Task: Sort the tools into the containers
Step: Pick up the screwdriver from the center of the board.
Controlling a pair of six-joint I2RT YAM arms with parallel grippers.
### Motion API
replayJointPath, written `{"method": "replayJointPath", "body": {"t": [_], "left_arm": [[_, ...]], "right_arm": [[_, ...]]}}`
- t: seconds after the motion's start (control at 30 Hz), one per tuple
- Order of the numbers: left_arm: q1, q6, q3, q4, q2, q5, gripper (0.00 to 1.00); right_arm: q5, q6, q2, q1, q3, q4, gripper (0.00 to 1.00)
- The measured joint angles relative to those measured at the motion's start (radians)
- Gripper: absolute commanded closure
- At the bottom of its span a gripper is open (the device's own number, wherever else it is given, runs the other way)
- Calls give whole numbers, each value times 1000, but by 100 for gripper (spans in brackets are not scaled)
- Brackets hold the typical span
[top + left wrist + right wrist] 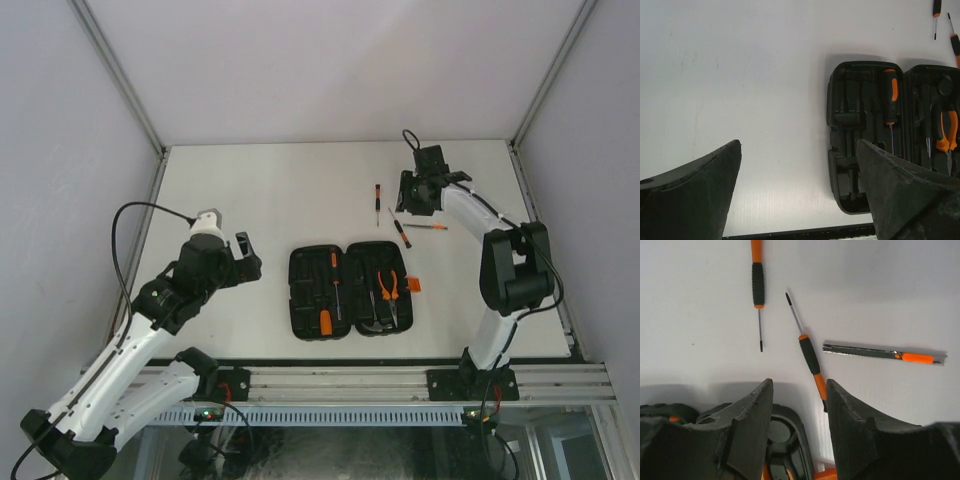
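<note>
- You have one tool case [350, 290], lying open in two halves near the front edge of the table [250, 190], between the two arms.
- In the case's left half you can count one orange-and-black screwdriver in its slot [891, 95]. The top view also shows a second orange handle [325, 322] nearer the front. One pair of orange-handled pliers [388, 285] sits in the right half.
- Three tools lie loose on the table behind the case's right half:
  - a far screwdriver [758, 285];
  - a near screwdriver [810, 355], tilted, its handle end close to the case;
  - one flat silver knife with an orange slider [885, 353], just to the right of it.
- Your right gripper [797, 390] is open and holds nothing. It hangs above the near screwdriver, whose handle runs into the gap between the fingers in the wrist view.
- Your left gripper [800, 145] is spread wide and holds nothing. It is left of the case and apart from it.
- White tabletop shows to the left of the case and behind it, up to the back wall. The loose tools lie well in from the right edge.
</note>
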Motion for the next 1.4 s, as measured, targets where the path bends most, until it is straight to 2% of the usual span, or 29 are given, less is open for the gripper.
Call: {"method": "replayJointPath", "body": {"t": [0.13, 0.57, 0.93, 1.1, 1.27, 1.4], "left_arm": [[0, 0, 0, 0, -16, 0, 0], [0, 0, 0, 2, -51, -1, 0], [0, -1, 0, 2, -51, -3, 0], [0, 0, 0, 2, -50, -4, 0], [0, 0, 0, 2, -50, -5, 0], [0, 0, 0, 2, -50, -5, 0]], "right_arm": [[-23, -41, 102, 0, 67, -43, 54], [-27, -88, 270, 0, 159, -103, 56], [-10, -118, 336, 12, 224, -154, 60], [15, -130, 360, 23, 261, -173, 67], [38, -146, 361, 35, 261, -179, 82], [47, -154, 361, 45, 261, -184, 90]]}}
